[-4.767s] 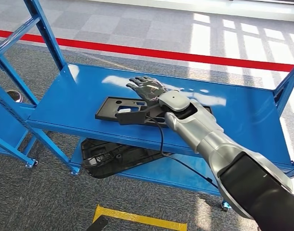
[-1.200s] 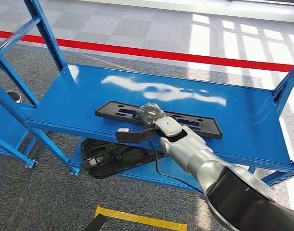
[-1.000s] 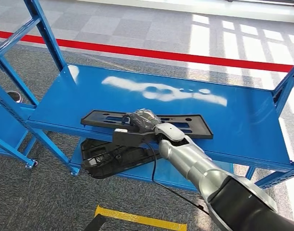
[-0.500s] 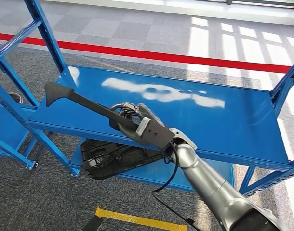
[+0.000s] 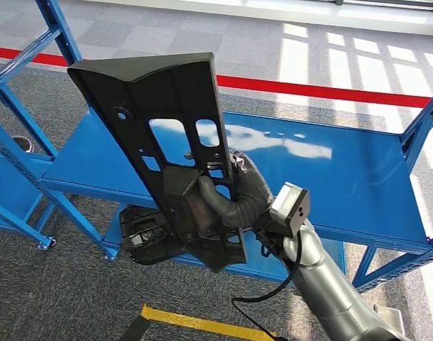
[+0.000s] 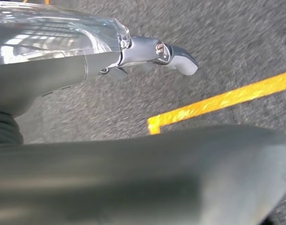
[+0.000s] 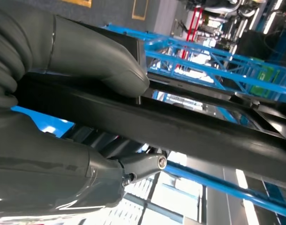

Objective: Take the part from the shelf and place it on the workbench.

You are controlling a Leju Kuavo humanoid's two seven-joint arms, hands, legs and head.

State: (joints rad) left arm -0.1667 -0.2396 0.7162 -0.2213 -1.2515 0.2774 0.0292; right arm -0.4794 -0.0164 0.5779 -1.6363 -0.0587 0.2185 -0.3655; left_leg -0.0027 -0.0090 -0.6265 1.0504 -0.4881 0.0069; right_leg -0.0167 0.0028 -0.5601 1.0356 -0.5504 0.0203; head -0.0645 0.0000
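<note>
The black plastic part [image 5: 160, 121], a long flat panel with cut-outs, stands tilted on edge in the air in front of the blue shelf [image 5: 337, 177]. My right hand [image 5: 241, 195] grips it near its lower end, with the thumb wrapped over one face. In the right wrist view the thumb [image 7: 99, 61] lies across the part's dark bar [image 7: 191, 129], and the other fingers sit beneath it. My left hand [image 6: 99, 61] hangs above the grey floor, fingers apart and holding nothing.
A second black part [image 5: 145, 238] lies on the shelf's lower level. Blue uprights [image 5: 59, 35] stand at the shelf's left end. Yellow tape [image 5: 204, 323] marks the floor in front, a red line [image 5: 321, 91] runs behind, and more yellow tape [image 6: 219, 101] lies under my left hand.
My right hand closed on the part lying on the shelf, dragged it left, then lifted it clear and turned it up on edge close to the camera.
</note>
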